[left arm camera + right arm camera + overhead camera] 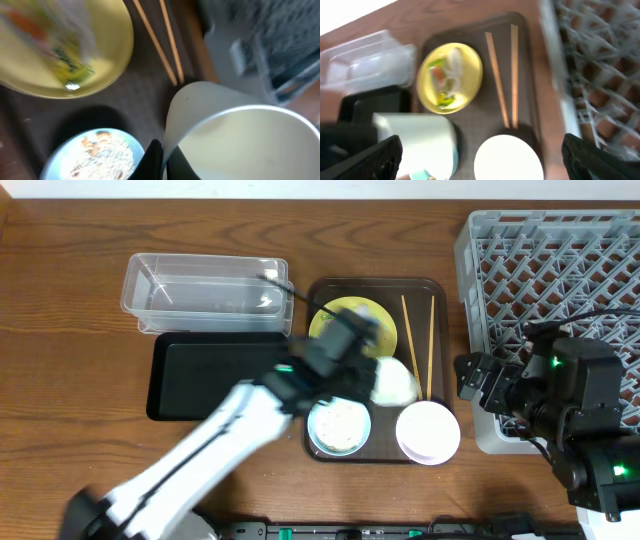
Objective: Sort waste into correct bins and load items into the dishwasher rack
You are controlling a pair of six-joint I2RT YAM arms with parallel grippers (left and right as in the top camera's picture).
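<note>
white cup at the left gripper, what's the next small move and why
Probably carry the white cup, pinched at its rim by the left gripper, leftward to the yellow plate; it seems held above the brown tray.

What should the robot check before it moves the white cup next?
1. Left end effector pinches white cup rim: ok.
2. Cup empty inside: ok, as far as shown.
3. Dishwasher rack has free pegs: ok.
4. Right end effector open, empty: ok.
5. Way to rack clear: not ok, right arm sits over its near edge.
6. Waste sorted: not ok; wrapper on yellow plate, rice in blue bowl.
</note>
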